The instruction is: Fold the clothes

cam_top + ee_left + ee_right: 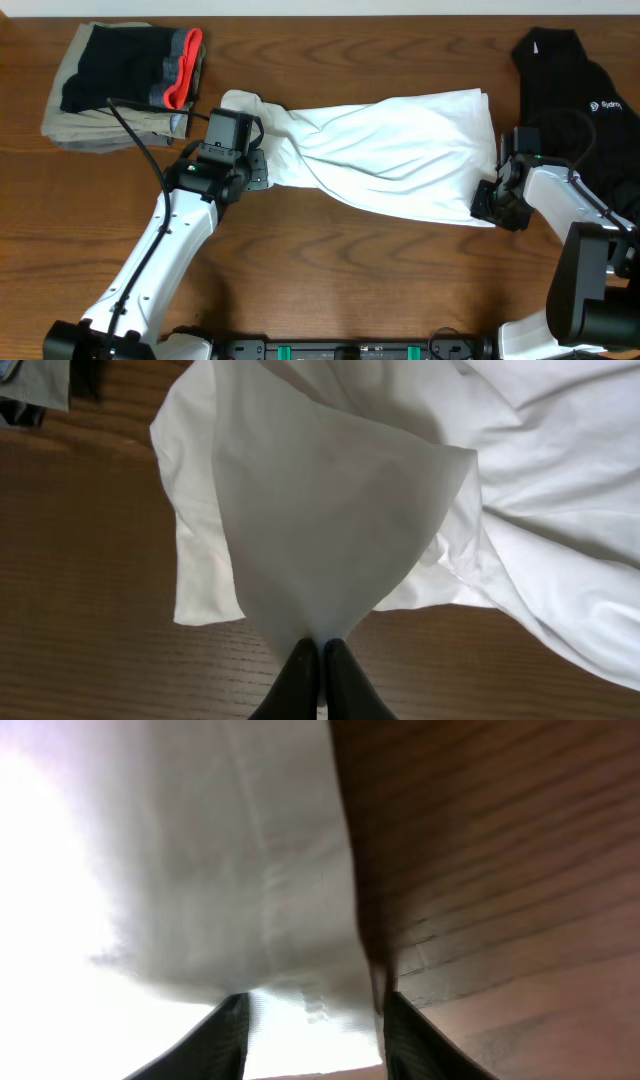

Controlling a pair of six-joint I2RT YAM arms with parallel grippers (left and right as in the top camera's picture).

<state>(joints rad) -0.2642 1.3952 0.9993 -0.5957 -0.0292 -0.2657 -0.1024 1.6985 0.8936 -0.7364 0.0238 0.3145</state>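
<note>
Left wrist: white T-shirt [330, 510] is pinched by left gripper [320, 652], fanning ahead; right wrist: its hem [300, 900] is straddled by spread right gripper [312, 1012].

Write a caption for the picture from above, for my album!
A white T-shirt lies twisted across a wooden table, the left gripper pinching one end, the right gripper at the other.

The T-shirt [390, 150] lies between the folded stack [125, 85] (far left) and another top [575, 80] on the right.
</note>
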